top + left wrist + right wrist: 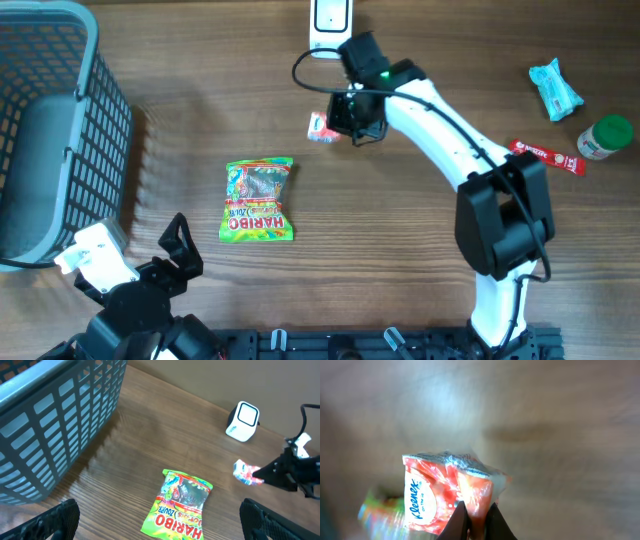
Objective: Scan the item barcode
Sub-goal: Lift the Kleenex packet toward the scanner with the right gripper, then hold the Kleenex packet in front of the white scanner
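The right tool [476,518] pinches the Kleenex pack [437,492] by one thin corner, near the scanner [330,18]; the left tool [183,247] stands wide. So slight a grip on slick wrapping could slip, or leave the barcode turned away.

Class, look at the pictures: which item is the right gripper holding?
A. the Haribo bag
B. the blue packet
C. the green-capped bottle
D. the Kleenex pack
D: the right gripper is shut on the red Kleenex pack, close to the white scanner; the Haribo bag lies apart from it.
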